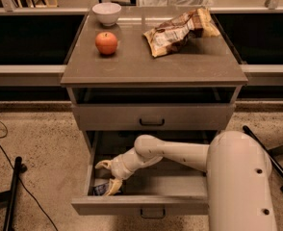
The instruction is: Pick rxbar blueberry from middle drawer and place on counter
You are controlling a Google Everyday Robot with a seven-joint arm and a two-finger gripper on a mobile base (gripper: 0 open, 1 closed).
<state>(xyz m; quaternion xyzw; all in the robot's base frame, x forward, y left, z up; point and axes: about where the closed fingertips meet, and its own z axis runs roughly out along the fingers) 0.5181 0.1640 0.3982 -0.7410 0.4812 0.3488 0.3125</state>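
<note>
The middle drawer is pulled open below the counter. The rxbar blueberry, a dark blue wrapper with white print, lies on the drawer floor in the front left corner, partly hidden by the drawer's front wall. My gripper reaches into the drawer's left side, its cream fingers spread apart. One fingertip is right beside the bar and the other is farther back. The jaws are open and hold nothing.
On the counter stand a red apple, a white bowl and a tan-and-brown snack bag. The top drawer is shut. My arm's large white housing fills the lower right. Black stand legs and cables lie on the floor at left.
</note>
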